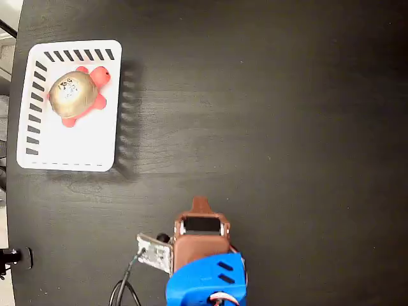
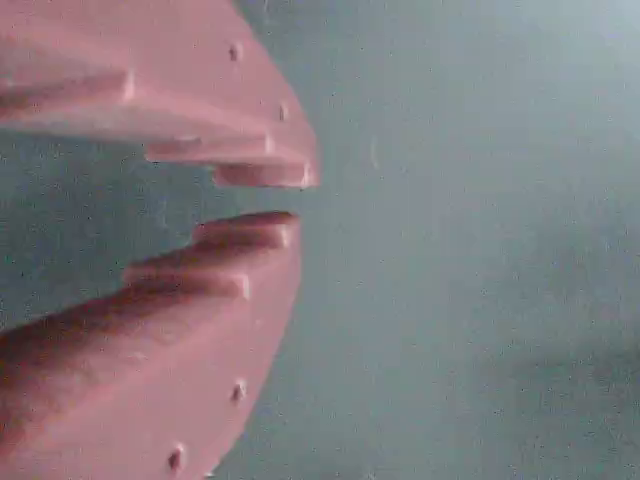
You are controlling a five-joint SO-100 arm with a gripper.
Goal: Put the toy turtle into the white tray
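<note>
dark, near-black table top [image 1: 268,115] fills the fixed view; pale floor strip along the left edge. white tray [image 1: 95,156] sits at upper left of the table, slotted sides at top and left in this view. toy turtle [image 1: 76,95] lies inside the tray, in its upper half, gold shell up, pink-red head toward the top-right corner, fully within the rim as far as i can tell.

arm is at bottom centre, well apart from the tray, blue body with brown-pink gripper [image 1: 200,205] pointing up the picture. wrist view: gripper [image 2: 285,200] over bare table, nothing between the fingers [image 2: 180,330]; only a narrow gap separates the tips, so nearly closed and empty.

judgement: the placing step looks done, since the turtle rests in the tray and the gripper is clear of it. task appears essentially complete. next move, if any, calls only for parking the arm at rest without sweeping toward the tray. cable [image 1: 124,290] trails at the arm's left side.
</note>
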